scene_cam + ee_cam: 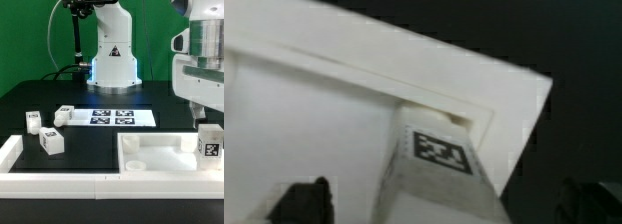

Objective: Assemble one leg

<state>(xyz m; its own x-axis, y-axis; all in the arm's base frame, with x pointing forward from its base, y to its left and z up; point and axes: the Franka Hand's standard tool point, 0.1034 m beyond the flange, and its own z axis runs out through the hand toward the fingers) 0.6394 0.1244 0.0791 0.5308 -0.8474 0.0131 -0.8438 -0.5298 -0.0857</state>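
Observation:
A leg (210,140), a white block with a black-and-white tag, stands upright at the corner of the large white tray-like part (150,157) on the exterior view's right. My gripper (203,118) is right above it. In the wrist view the leg (438,170) lies between my two dark fingers (304,200), with a gap of white tray (331,90) showing beside it. The jaws stand wide apart and do not press on it. Three more legs (52,142) lie on the exterior view's left.
The marker board (108,116) lies in the middle of the black table, before the robot's base (110,60). A white rail (60,184) runs along the front edge, with a raised white end (10,150) at the far left.

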